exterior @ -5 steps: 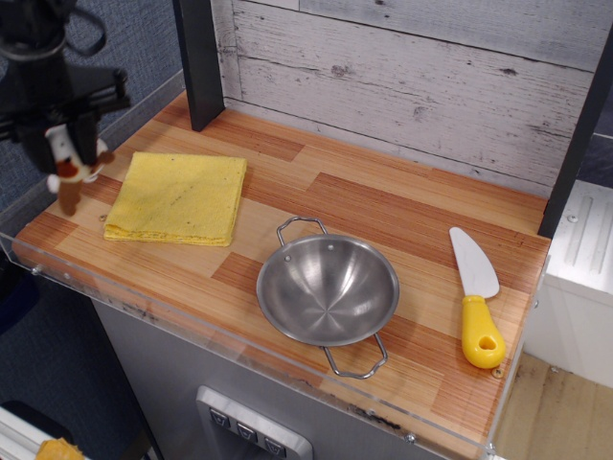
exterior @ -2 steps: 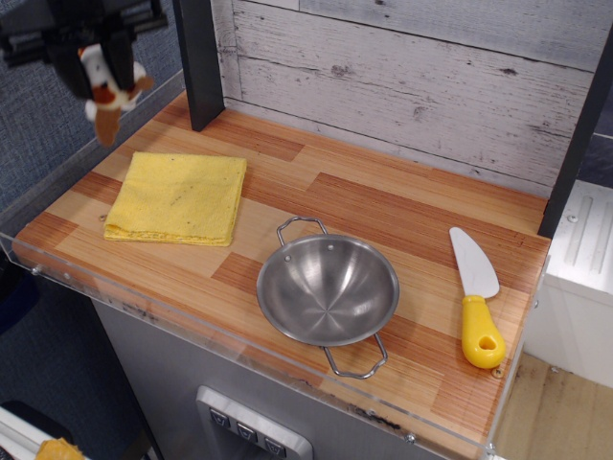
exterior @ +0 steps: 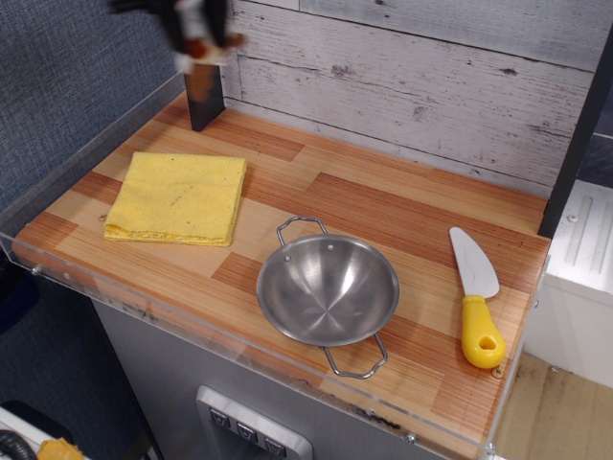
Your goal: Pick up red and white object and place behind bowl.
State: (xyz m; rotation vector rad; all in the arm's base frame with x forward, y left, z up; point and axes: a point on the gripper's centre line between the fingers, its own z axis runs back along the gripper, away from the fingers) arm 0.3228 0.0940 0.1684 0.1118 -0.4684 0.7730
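Red and white object (exterior: 203,38) up high at the top left, over the far left corner of the table (exterior: 402,220), well apart from the bowl (exterior: 328,287). Blurry there, so probably pinched in the gripper (exterior: 196,24), mostly out of view. To do well: carry across to the right, stop over the bare wood past the bowl's far rim, come down slowly, then let go. Nothing inside bowl, just shiny metal.
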